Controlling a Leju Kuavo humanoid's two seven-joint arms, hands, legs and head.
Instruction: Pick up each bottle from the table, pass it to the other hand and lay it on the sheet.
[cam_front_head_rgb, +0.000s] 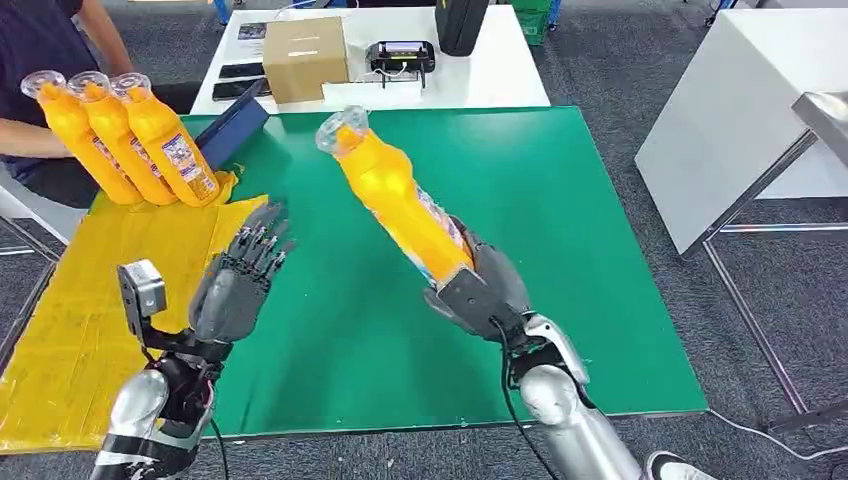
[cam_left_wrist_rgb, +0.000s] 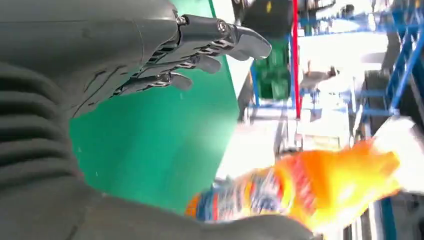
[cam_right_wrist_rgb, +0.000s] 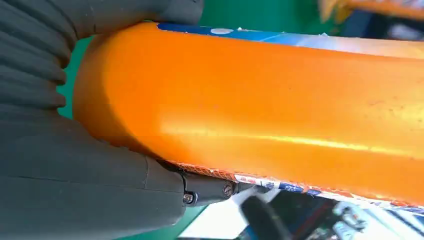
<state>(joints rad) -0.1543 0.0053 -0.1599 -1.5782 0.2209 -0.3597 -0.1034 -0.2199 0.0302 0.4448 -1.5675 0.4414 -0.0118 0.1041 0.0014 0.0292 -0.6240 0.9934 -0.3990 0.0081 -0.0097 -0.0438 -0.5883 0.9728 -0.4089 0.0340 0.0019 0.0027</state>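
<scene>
The right hand (cam_front_head_rgb: 478, 290) grips the orange bottle (cam_front_head_rgb: 395, 190) by its base above the desk's (cam_front_head_rgb: 560, 220) middle. The left hand (cam_front_head_rgb: 240, 280) waits beside it, fingers apart; the handover looks next, calling for closing on the bottle.

Right hand (cam_right_wrist_rgb: 75, 165) grips orange bottle (cam_right_wrist_rgb: 280, 115) above green table (cam_right_wrist_rgb: 240, 12).

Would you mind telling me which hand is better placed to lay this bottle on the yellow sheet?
Left. The left hand is open beside the yellow sheet; the right hand holds the bottle over the green mat.
</scene>
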